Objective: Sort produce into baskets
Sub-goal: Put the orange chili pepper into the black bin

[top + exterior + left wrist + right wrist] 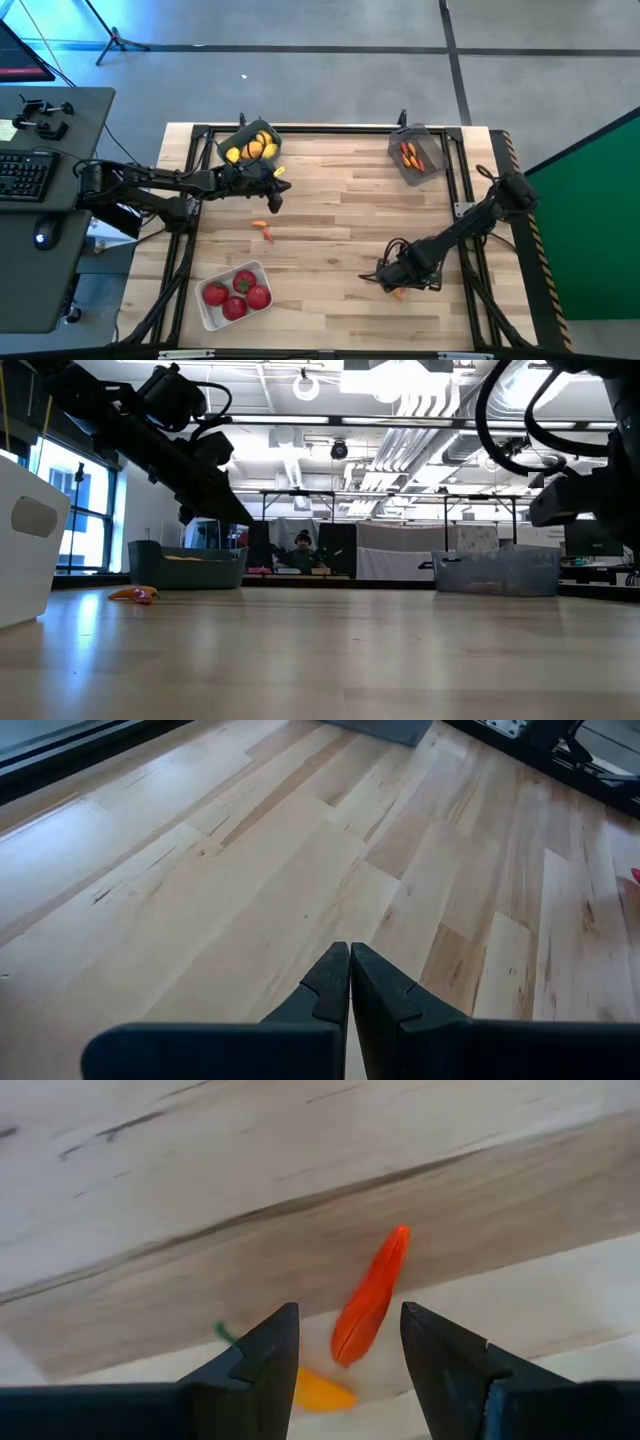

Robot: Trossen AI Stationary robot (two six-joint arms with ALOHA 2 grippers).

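Note:
My right gripper (pixel 393 283) (pixel 350 1310) points down over the table's near right part and is open. An orange-red pepper (pixel 372 1292) lies on the wood between its fingers, untouched, with a yellow-orange piece (pixel 320 1392) beside it. My left gripper (pixel 272 190) (pixel 350 970) is shut on nothing and hangs above the table beside the blue-grey basket (pixel 250 148) of yellow fruits. Two more small peppers (pixel 262 228) lie on the boards left of centre. The white basket (pixel 235 295) holds red fruits. The translucent grey basket (pixel 418 155) holds peppers.
A black frame (pixel 300 130) runs round the tabletop's edges. A desk with a keyboard (pixel 25 175) stands left of the table. Bare wood (pixel 330 200) lies between the baskets in the middle of the table. In the low view a person (pixel 303 545) sits far behind.

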